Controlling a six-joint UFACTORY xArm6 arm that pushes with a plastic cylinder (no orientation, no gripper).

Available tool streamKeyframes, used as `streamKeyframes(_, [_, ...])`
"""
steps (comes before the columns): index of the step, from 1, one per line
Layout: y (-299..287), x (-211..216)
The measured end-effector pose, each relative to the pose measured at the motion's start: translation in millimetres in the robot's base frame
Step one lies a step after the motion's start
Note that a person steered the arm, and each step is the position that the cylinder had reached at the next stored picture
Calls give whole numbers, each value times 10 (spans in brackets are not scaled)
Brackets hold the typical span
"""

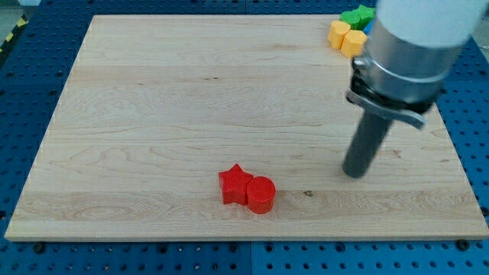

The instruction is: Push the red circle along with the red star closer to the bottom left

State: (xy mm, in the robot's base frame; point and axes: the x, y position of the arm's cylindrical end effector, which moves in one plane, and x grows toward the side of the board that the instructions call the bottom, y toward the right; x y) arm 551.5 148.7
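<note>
Two red blocks lie together near the view's bottom, slightly left of centre: the red star [235, 184] on the left and the red circle [260, 194] on the right, touching side by side. We have no gripper on this arm, so there is nothing to report as open or closed; the arm ends in a dark rod, and my tip [355, 173] rests on the board well to the view's right of the red circle and a little higher. The board between the tip and the pair carries no block.

In the view's top right corner we see a cluster of other blocks: a yellow block [338, 33] and a second yellow block [354, 43], touching, with a green block [357, 16] just above them. A sliver of blue shows beside them; its shape cannot be determined, as the arm's housing covers it.

The surface is a light wooden board [153, 114], resting on a blue perforated table [23, 92].
</note>
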Motion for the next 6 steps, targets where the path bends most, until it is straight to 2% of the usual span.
streamKeyframes(1, [-121,408])
streamKeyframes(2, [-144,562])
streamKeyframes(3, [-390,452])
streamKeyframes(4, [-928,294])
streamKeyframes(6, [-1580,268])
